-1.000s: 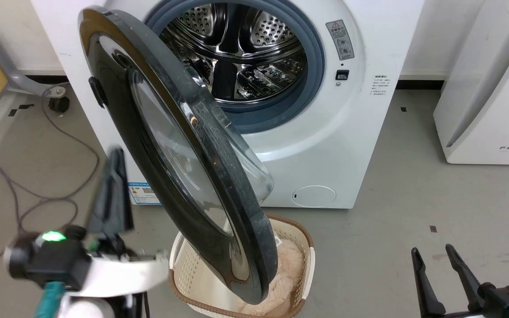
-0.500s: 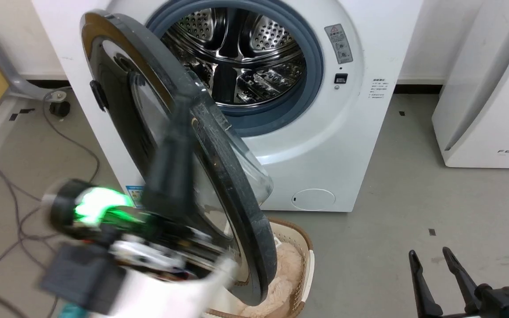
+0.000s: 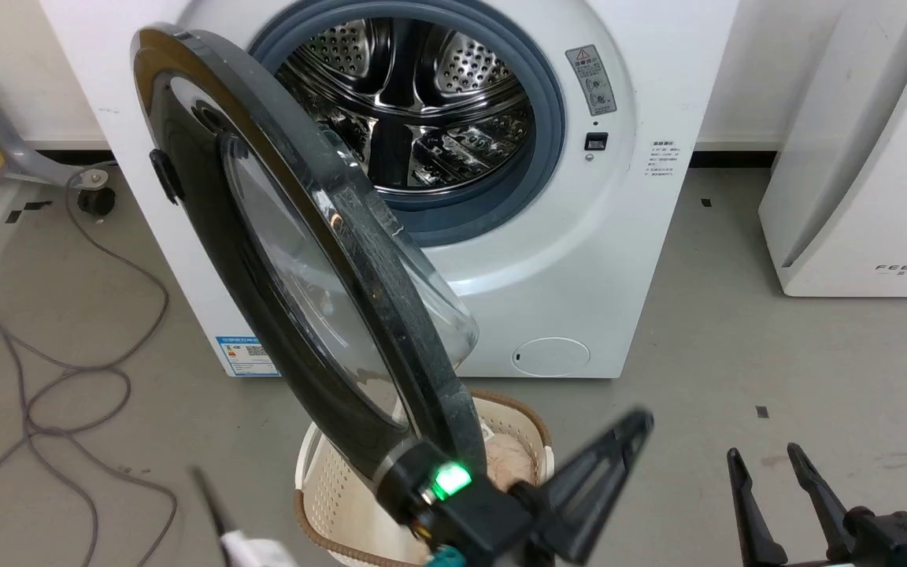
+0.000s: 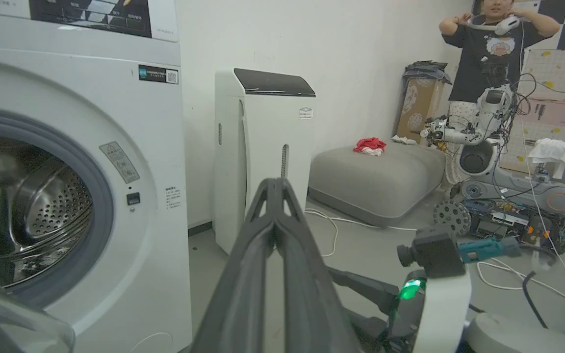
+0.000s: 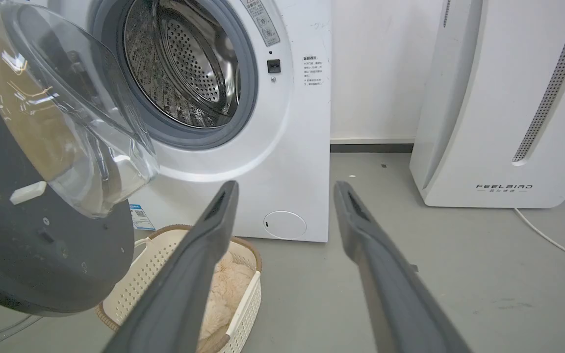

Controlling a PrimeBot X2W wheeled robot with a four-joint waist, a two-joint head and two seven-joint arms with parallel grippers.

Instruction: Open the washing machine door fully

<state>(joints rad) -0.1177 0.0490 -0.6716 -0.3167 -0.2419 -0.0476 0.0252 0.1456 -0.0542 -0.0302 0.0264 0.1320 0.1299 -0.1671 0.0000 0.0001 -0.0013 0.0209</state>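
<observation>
Large round glossy black washing machine door (image 3: pixel 296 260) with clear bulging glass bowl: about half open on the white boxy front-loading washing machine (image 3: pixel 579 260), lower rim just up and left of the left tool (image 3: pixel 638 425). No visible swing of the door in the last second. Left tool closed on nothing, now on the door's inner, drum side, against its outer face a second ago. Probably sets up an outward push. Right tool (image 3: pixel 764 455) spread, empty, well apart. Beige perforated plastic basket (image 3: pixel 320 488) beneath.

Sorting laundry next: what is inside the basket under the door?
A pale fluffy item lies in the basket; the door covers most of its inside.
</observation>
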